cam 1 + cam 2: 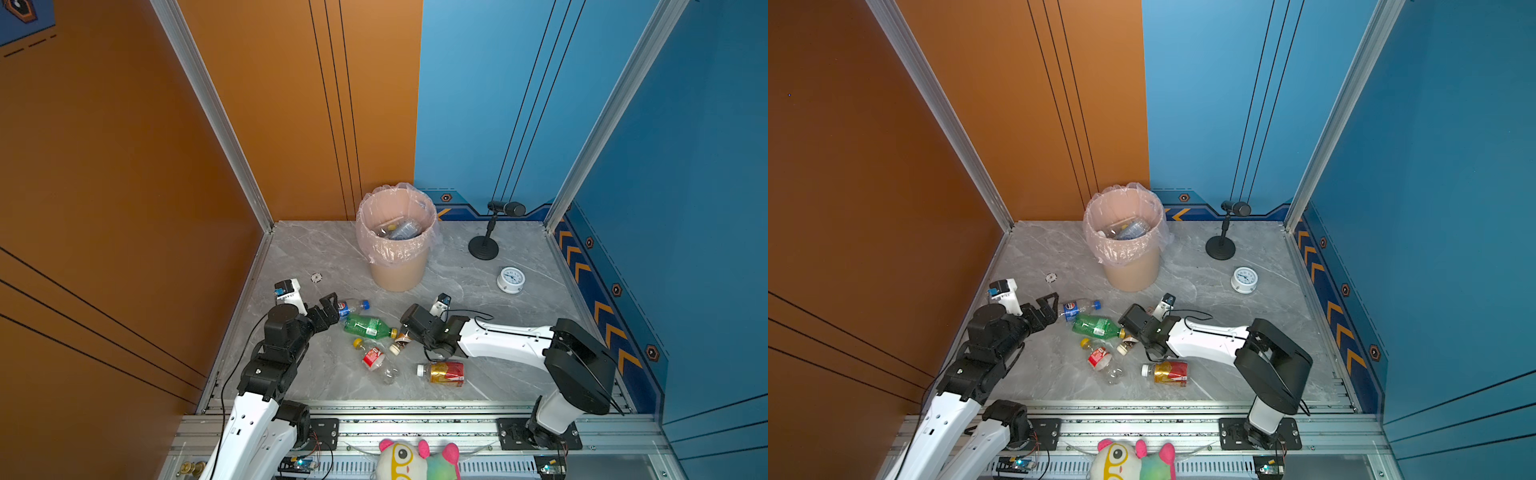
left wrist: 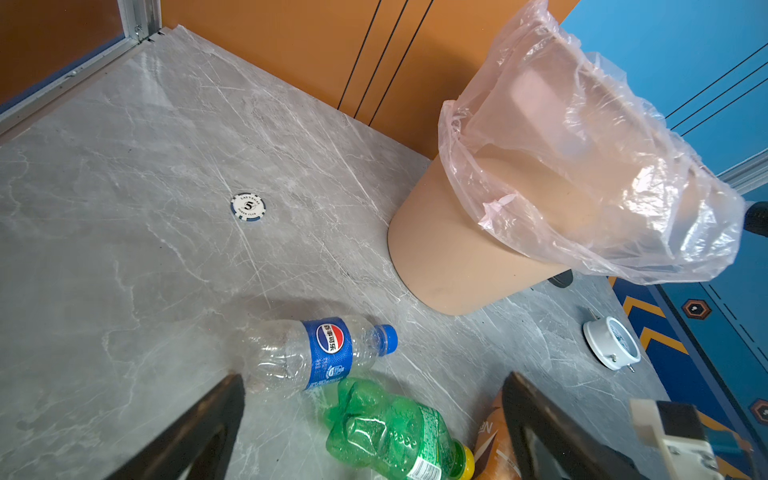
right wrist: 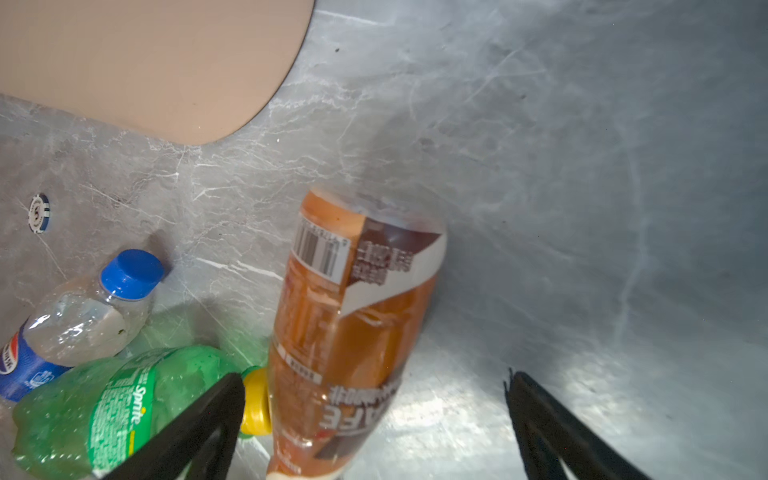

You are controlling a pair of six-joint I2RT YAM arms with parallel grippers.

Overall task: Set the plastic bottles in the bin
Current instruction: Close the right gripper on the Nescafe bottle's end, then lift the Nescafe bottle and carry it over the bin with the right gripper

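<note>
In both top views the bin, beige-pink with a clear bag folded over its rim, stands near the middle of the frame at the back of the grey marble table. A few plastic bottles already lie inside it. Five more lie on their sides just below the bin, in the lower centre of the frame. They are a clear blue-label bottle with a blue cap, a green bottle with a yellow cap right below it, and a brown bottle at the green one's cap end. A clear red-label bottle lies below those, and a red-gold bottle lies lowest and to the right. The left gripper sits at the left of this cluster, by the base end of the blue-label bottle. Its fingers are spread wide and hold nothing; they do not touch the bottle. The right gripper reaches in from the right, fingers also spread wide. In the right wrist view the brown bottle lies between them, unpinched, with bare table showing beside it. A white clock and a microphone stand sit to the right of the bin. A poker chip lies to its left and a plush toy at the bottom edge.
</note>
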